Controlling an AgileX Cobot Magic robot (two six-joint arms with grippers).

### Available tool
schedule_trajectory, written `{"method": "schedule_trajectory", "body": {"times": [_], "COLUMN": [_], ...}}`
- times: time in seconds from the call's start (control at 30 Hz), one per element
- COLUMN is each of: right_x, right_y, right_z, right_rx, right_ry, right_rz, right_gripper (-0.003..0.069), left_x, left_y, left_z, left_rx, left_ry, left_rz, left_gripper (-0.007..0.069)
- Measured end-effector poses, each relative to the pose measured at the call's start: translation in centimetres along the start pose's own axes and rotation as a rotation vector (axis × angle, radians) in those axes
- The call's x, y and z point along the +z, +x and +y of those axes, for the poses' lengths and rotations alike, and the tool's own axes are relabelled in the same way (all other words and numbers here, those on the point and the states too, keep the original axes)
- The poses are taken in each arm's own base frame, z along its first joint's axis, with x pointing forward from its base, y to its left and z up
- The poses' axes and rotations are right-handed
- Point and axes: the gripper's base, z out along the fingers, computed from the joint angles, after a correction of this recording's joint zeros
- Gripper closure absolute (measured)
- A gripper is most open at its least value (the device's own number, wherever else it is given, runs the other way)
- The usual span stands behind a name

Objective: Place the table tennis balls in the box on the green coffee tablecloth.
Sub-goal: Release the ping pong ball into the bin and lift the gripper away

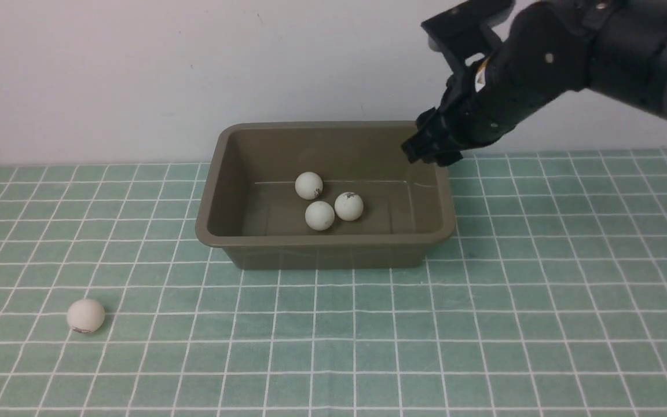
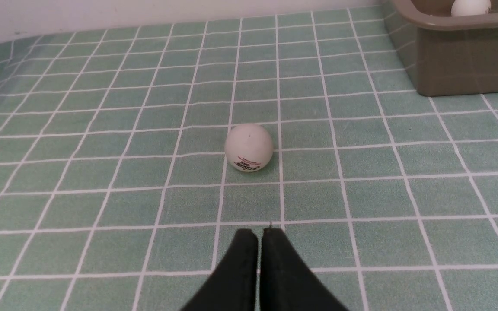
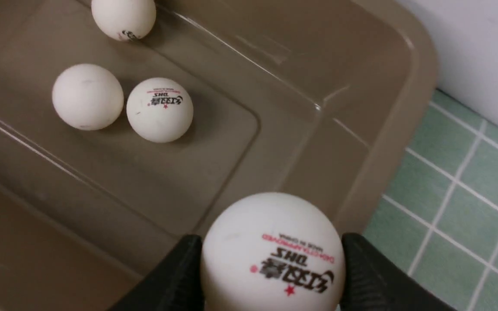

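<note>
Front view gives me the olive-brown box [image 1: 325,242] sitting on the green checked tablecloth [image 1: 542,301], set back near the pale wall. Three white table tennis balls lie on its floor. A front ball [image 1: 319,215] and a right-hand ball [image 1: 348,206] are side by side, touching or very nearly so, and a rear ball [image 1: 309,185] is just behind them. A loose ball [image 1: 85,315] rests on the cloth well off to the left and nearer the robot, far apart from the box. The right gripper [image 1: 429,152] hangs over the box's far right corner, angled down toward the inside and above the rim. Its own wrist camera shows the two black fingers [image 3: 175,276] clamped on either side of a gripped ball [image 3: 272,255] with red and black print. That ball is held in the air over the inner corner wall and touches neither the tub nor the other balls. The left gripper [image 2: 260,235] appears only in its own wrist camera. Its jaws are pressed together with nothing between them, low over the cloth. They point at the loose ball, which sits ahead of the tips and apart from them.
</note>
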Motion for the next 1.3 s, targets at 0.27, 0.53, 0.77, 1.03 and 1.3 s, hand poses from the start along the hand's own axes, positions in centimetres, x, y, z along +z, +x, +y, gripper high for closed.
{"method": "schedule_trajectory", "body": {"times": [0.27, 0.53, 0.77, 1.03, 1.3], "right_x": [4.9, 6.3, 6.4, 7.4, 2.7], "right_y": [0.0, 0.1, 0.0, 0.2, -3.9], "right_z": [0.7, 1.6, 2.2, 2.4, 1.1], "right_rx": [-0.045, -0.038, -0.011, 0.003, -0.04], "right_ry": [-0.036, -0.117, -0.178, -0.195, -0.16], "right_rz": [0.059, 0.053, 0.032, 0.046, -0.024], "right_gripper": [0.0298, 0.0298, 0.0298, 0.0216, 0.0221], "left_x": [0.0, 0.0, 0.0, 0.0, 0.0], "left_y": [0.0, 0.0, 0.0, 0.0, 0.0], "left_z": [0.0, 0.0, 0.0, 0.0, 0.0], "left_rx": [0.0, 0.0, 0.0, 0.0, 0.0], "left_ry": [0.0, 0.0, 0.0, 0.0, 0.0], "left_rz": [0.0, 0.0, 0.0, 0.0, 0.0], "left_gripper": [0.0629, 0.0629, 0.0629, 0.0629, 0.0629]}}
